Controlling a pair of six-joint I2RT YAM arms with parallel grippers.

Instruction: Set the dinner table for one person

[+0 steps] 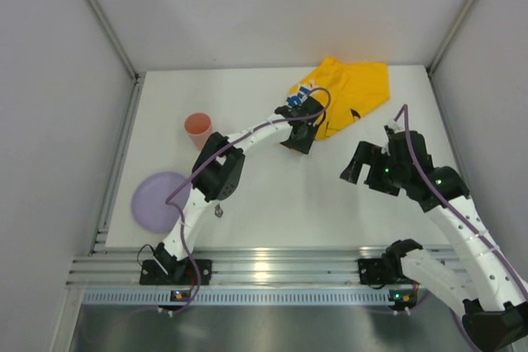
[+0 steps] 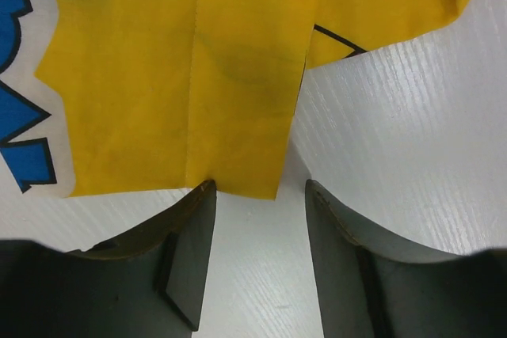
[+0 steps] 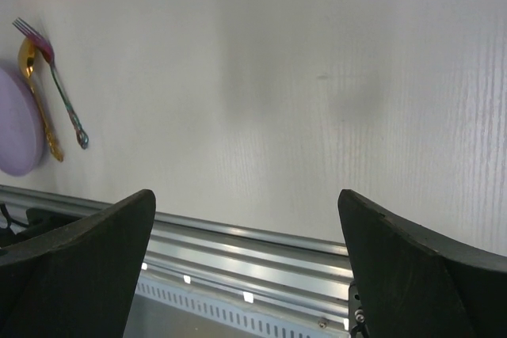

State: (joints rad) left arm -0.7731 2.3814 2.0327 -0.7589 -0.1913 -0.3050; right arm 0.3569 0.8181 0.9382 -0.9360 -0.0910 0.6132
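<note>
The table (image 1: 272, 195) is big, white and flat. It fills the middle of the view from above. Silver rails (image 1: 264, 269) run along its near edge, where the two arms are bolted on.

A yellow cloth (image 1: 355, 92) lies at the far side of the table, to the right. It is folded over on itself and has a blue and white picture and some black lines on it.

The left arm reaches out to the near edge of the cloth. The left gripper (image 2: 260, 187) has its two fingers apart, with white table showing in the gap. The edge of the cloth lies right at the finger tips, and a corner of it is between them.

The right gripper (image 3: 245, 195) hangs above a bare part of the table on the right. Its fingers are wide apart and hold nothing.

A pink cup (image 1: 197, 125) stands on the left side of the table. Nearer the rails lies a round purple plate (image 1: 159, 201). Just beside the plate lie a gold spoon (image 3: 41, 108) and a shiny fork (image 3: 57, 85), side by side. The spoon is between the plate and the fork.
</note>
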